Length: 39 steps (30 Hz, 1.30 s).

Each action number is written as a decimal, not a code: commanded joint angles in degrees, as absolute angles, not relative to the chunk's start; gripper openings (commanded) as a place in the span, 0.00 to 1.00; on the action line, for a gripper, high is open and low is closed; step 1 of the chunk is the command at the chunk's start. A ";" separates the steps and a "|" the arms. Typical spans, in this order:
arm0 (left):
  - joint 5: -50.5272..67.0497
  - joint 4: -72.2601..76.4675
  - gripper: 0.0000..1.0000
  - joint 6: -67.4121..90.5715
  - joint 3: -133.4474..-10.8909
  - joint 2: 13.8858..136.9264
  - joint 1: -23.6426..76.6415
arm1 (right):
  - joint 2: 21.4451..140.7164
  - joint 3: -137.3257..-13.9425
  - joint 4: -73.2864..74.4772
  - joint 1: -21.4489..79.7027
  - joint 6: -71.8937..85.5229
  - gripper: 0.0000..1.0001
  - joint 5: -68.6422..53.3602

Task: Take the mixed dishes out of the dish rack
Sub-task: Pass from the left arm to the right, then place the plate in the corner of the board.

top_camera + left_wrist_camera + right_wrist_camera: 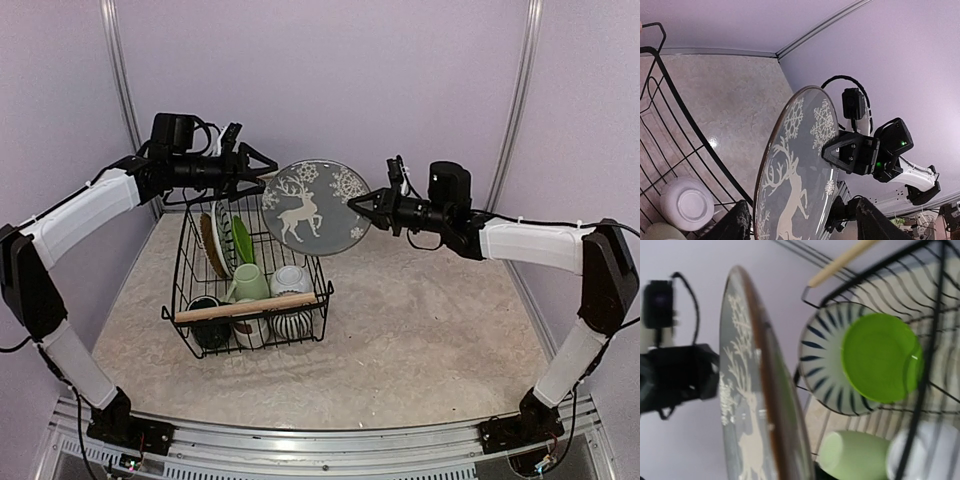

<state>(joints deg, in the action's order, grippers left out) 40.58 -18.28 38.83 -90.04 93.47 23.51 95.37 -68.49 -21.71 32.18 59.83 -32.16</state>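
Lilac walls (pixel 330 80) back a mottled beige tabletop (pixel 430 320). The right gripper (pixel 362 207) is clamped on the right rim of a round grey plate printed with a white reindeer and snowflakes (pixel 315 205), held upright in the air. The left gripper (pixel 262 172) sits at the opposite rim, its fingers (pixel 737 225) spread apart. Below it stands the black wire dish rack (pixel 183 262), holding a black-and-white striped plate (pixel 820 360), a lime-green plate (pixel 880 357) and a pale green mug (pixel 250 282)

Reindeer plate (pixel 747 405) runs off the bottom edge (left end effector (pixel 700 372) blurred).
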 commanded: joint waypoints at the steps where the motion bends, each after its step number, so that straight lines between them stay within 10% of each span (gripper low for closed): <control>1: 40.60 -18.19 0.74 37.57 -89.56 90.06 21.85 | 89.04 -65.07 -28.13 28.34 60.81 0.00 -32.53; 10: 37.48 -22.98 0.98 35.24 -88.15 87.53 18.62 | 76.45 -51.89 -25.38 14.78 60.55 0.00 -31.55; 39: 17.78 -41.89 0.99 26.72 -90.42 85.91 12.41 | 102.63 -56.31 -23.35 -13.47 54.24 0.00 -35.40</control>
<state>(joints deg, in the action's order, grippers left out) 20.38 -39.46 29.04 -88.64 86.08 12.78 99.92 -51.66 -15.92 -11.79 54.52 -33.08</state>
